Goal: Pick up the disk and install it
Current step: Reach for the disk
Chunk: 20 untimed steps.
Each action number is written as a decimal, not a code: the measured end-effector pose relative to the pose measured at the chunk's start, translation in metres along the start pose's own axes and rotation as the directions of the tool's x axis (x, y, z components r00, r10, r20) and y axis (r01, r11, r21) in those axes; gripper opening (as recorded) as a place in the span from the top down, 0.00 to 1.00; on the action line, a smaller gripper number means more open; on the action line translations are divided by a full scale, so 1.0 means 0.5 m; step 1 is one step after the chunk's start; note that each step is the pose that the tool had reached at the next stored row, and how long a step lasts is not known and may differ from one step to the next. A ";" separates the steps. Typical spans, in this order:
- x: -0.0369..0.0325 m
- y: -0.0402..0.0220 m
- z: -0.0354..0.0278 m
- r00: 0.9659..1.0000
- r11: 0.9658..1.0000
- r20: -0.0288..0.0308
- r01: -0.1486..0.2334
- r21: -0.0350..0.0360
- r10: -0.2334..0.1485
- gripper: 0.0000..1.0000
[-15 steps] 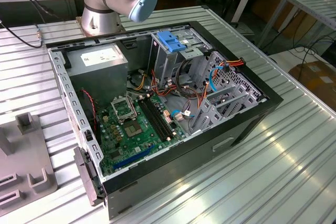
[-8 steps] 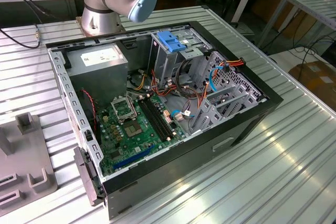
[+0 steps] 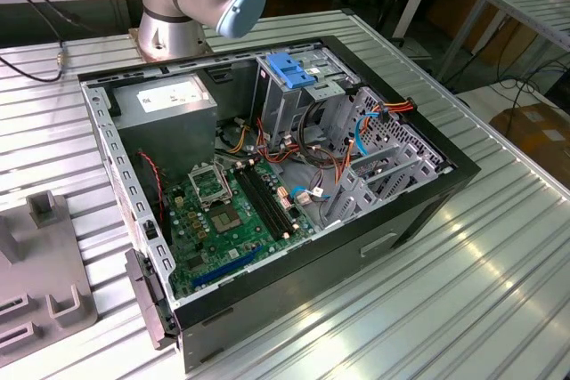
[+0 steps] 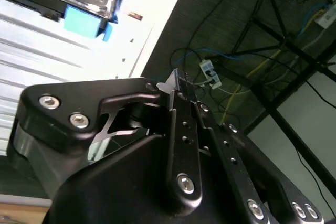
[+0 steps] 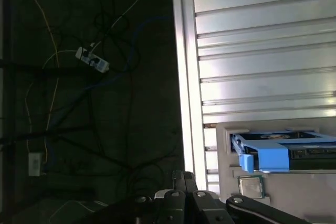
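Hovering at the table (image 5: 262,51) edge, the gripper (image 4: 176,83) has jaws together, empty. The disk (image 5: 294,148) lies flat nearby, inboard, its long axis seemingly pointing away from that edge.

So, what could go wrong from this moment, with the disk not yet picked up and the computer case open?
1. The disk lies near the edge of the table, and the tool is apart from it. A poor contact might push it off toward the floor.
2. In the exterior view, loose cables hang around the drive cage inside the case. They might snag the disk as it goes in.
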State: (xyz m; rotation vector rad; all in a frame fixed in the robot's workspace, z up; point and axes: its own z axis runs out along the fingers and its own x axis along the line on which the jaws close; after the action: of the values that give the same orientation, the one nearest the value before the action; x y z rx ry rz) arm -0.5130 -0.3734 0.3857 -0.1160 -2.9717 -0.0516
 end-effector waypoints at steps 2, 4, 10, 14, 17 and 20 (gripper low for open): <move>0.000 0.000 0.000 0.999 1.000 0.052 0.002 0.000 -0.002 0.90; -0.012 0.001 0.000 0.997 1.000 0.073 0.007 0.000 -0.007 0.90; -0.063 0.004 -0.002 0.996 1.000 0.091 0.013 0.001 -0.013 0.90; -0.080 0.005 -0.002 0.994 1.000 0.113 0.014 0.001 -0.014 0.90; -0.100 0.006 0.001 0.993 1.000 0.119 0.015 0.001 -0.015 0.90; -0.115 0.007 0.003 0.992 1.000 0.124 0.016 0.001 -0.016 0.90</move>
State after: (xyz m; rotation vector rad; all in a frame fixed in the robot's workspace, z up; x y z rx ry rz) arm -0.4563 -0.3743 0.3748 -0.0992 -3.0966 -0.0475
